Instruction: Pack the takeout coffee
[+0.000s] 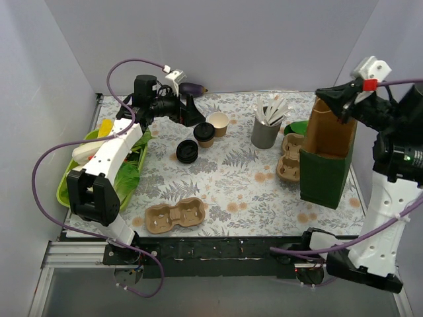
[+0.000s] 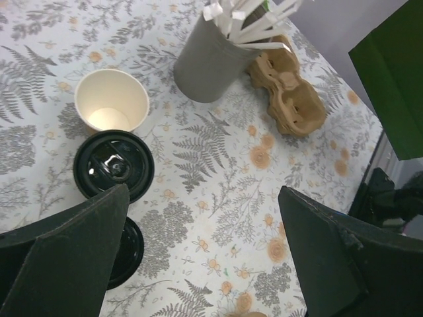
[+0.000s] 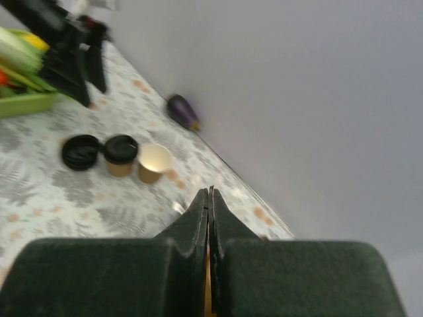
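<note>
Tan paper takeout coffee cup with round black lid stands far centre-left on the fern-patterned counter, beside an unlidded tan cup. Left hand, released wide, hovers just left; right hand, clenched, above the tall green bag.

The top external camera looks down on the whole table from above and behind the arm bases. The left wrist camera looks steeply down, close above the takeout coffee. The right wrist camera, high at the green bag, faces across toward the back wall. All three views share the takeout coffee and the open cup.
</note>
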You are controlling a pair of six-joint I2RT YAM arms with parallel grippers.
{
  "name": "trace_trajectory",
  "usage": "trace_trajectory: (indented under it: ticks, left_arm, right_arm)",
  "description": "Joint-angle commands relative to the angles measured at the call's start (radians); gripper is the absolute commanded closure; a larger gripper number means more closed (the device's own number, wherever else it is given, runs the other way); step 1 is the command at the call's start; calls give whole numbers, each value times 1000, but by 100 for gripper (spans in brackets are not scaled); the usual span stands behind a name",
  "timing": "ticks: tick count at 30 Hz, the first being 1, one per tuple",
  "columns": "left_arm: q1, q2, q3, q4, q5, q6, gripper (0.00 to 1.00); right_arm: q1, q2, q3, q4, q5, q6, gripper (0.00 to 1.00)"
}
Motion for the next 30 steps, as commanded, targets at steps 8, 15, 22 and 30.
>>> trace_trajectory:
  ticks: [8,15,22,30]
  left_arm:
    - [-5,-63,93,-76,-267,84,2]
    - [-5,-137,38,-100,-281,116,2]
    - [-5,-177,-25,-112,-261,121,2]
    - [-5,-154,4,-108,-262,119,2]
  right_arm:
    - [580,129,6,63,314,119,99]
    - [700,138,-83,99,377,130,99]
    - [764,115,-199,100,386,161,99]
    - [824,146,-354,205,377,205,99]
